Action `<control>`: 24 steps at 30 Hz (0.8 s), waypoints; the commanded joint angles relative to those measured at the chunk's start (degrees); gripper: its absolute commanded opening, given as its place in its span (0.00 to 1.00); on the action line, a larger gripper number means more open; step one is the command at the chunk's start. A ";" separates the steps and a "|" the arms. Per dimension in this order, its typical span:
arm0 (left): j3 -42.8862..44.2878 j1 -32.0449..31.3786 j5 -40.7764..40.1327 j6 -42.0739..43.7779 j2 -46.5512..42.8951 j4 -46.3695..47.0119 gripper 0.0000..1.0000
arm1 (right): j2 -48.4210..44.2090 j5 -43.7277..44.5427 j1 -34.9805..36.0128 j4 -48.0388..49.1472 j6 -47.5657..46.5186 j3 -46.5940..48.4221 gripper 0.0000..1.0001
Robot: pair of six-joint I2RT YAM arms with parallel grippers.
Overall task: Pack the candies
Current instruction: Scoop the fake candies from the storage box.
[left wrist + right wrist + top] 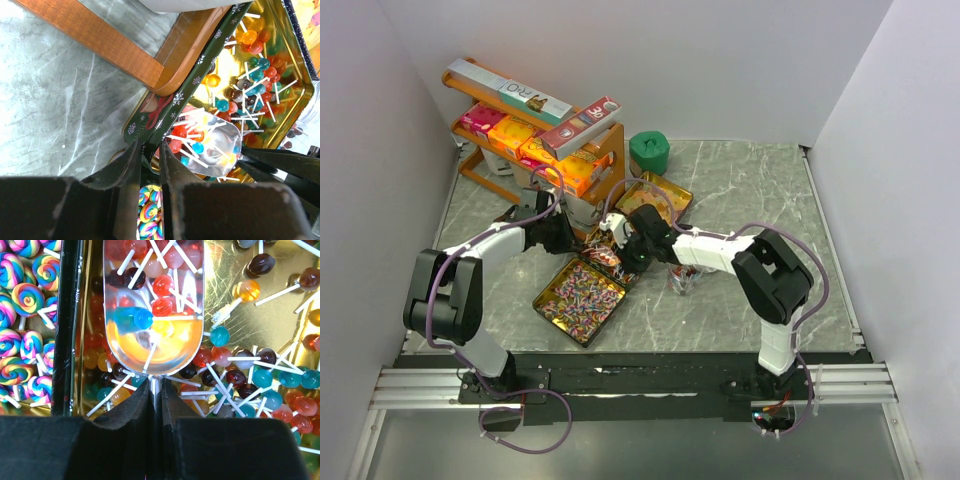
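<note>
The candies point(143, 318) are small lollipops on white sticks. Round red, teal, orange and brown ones lie loose in a gold tin point(230, 262), several inside a shiny scoop point(167, 360); rainbow swirl ones point(27, 297) fill the neighbouring tin point(539, 297).

— What has the right hand point(155, 391) got?
— Its fingers are pinched tight on the handle of a shiny scoop point(152, 347), loaded with red, blue and yellow candies point(162, 306) on white sticks.
— And under the scoop?
— A gold tin point(221, 266) of round lollipops point(262, 378). Left of the scoop, past a dark wall point(67, 325), lie rainbow swirl lollipops point(22, 299).
</note>
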 commanded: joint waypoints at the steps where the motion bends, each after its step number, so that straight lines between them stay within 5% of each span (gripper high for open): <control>1: 0.76 -0.41 0.96 -0.81 -2.82 1.71 0.02 | -3.01 3.31 0.39 9.32 -0.59 -1.86 0.00; 24: 2.34 -0.41 2.37 1.12 -2.03 1.53 0.01 | -9.61 8.59 0.39 9.32 -9.21 -7.14 0.00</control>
